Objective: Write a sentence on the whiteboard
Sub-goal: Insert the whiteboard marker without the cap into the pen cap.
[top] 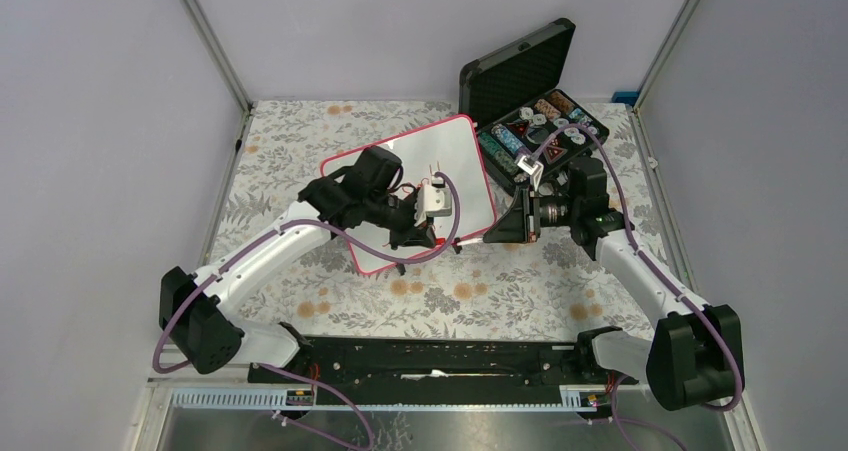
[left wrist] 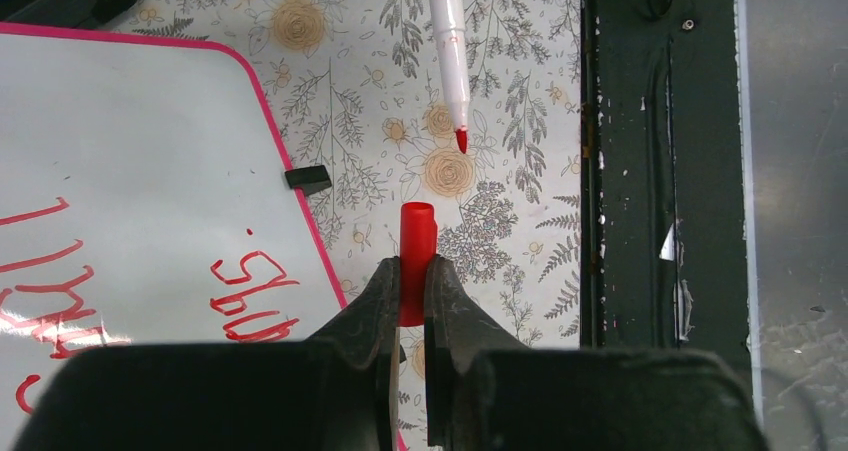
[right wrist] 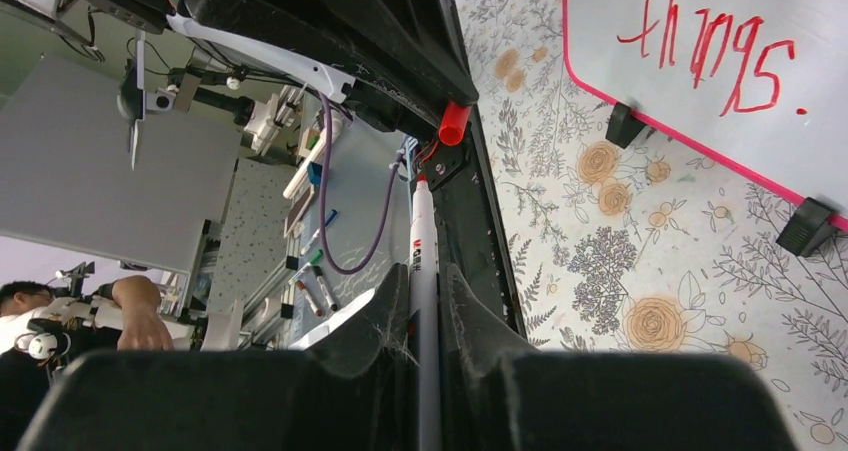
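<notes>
Two tools face each other well above the flowered counter [top: 450,301], just off the near edge of the whiteboard [top: 462,156]. The left tool [left wrist: 412,271] is closed tight on a red cap [left wrist: 417,236], whose open mouth sticks out past the fingertips. The right tool [right wrist: 425,281] is clamped around the white barrel of a marker [right wrist: 424,231], its bare red tip pointing toward the cap. Tip and cap are near one another but apart, and in the left wrist view they are not quite lined up. The whiteboard lies on the counter, left of an open black case [top: 535,101] and askew to the counter's edges, with the left arm reaching over it. The sentence [right wrist: 710,56] stands on it in red; only its last word, "things.", reads clearly. Two black clip feet [right wrist: 625,126] sit on the board's pink rim nearest the tools.
</notes>
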Tool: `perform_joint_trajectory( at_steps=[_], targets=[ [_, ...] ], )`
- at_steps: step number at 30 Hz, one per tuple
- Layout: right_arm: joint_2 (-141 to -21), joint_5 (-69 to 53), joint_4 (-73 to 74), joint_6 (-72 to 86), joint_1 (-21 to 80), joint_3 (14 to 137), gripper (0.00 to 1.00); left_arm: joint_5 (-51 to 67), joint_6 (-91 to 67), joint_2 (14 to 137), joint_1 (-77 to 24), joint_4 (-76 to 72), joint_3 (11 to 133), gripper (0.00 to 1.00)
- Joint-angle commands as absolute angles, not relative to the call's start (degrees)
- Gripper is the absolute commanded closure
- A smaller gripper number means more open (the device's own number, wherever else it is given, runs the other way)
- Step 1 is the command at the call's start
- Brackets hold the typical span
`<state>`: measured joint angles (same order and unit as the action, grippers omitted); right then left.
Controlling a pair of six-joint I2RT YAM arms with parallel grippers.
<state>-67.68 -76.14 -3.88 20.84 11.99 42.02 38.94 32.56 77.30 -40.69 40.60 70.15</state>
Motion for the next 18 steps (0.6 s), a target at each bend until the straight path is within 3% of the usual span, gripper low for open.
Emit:
perform_joint_trajectory(
  at_steps=[1,18],
  targets=[
    [-67.9,-77.8,-6.4,21.3,13.3,42.2,1.0,43.9,34.2,75.3,-40.2,39.6,70.5,1.0],
    [-68.2,-76.7,-6.4,21.0,14.0,42.6,1.0,45.7,34.1,76.0,-40.3,39.7,70.6,1.0]
  ],
)
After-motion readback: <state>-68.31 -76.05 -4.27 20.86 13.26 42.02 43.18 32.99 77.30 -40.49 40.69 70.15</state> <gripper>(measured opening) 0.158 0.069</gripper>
